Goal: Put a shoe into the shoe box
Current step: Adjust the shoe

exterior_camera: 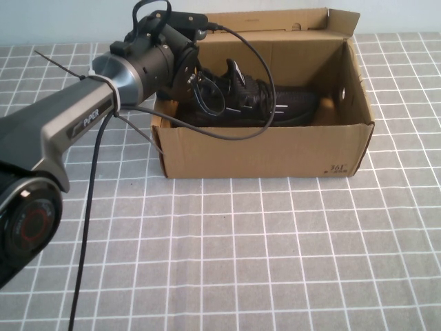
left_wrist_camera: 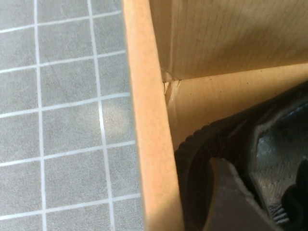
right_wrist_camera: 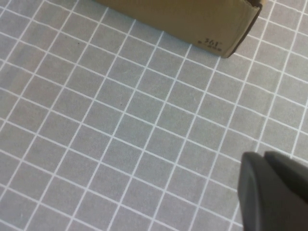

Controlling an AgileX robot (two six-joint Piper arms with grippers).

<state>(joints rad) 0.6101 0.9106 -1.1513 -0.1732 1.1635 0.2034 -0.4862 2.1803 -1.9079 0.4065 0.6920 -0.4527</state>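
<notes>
The black shoe (exterior_camera: 275,103) lies on its sole inside the open brown shoe box (exterior_camera: 262,148), toe toward the right wall. My left gripper (exterior_camera: 196,84) reaches over the box's left wall and is shut on the shoe's heel collar. In the left wrist view one of its fingers (left_wrist_camera: 231,202) lies against the shoe's heel (left_wrist_camera: 202,144), just inside the box wall (left_wrist_camera: 149,120); the other finger is hidden. My right gripper (right_wrist_camera: 263,156) is shut, with nothing in it, over the mat in front of the box's printed corner (right_wrist_camera: 211,29). It does not show in the high view.
The box's lid flap (exterior_camera: 275,19) stands up at the back. A black cable (exterior_camera: 234,131) from the left arm loops over the box's front wall. Grey cloth with a white grid (exterior_camera: 275,262) covers the table all round the box.
</notes>
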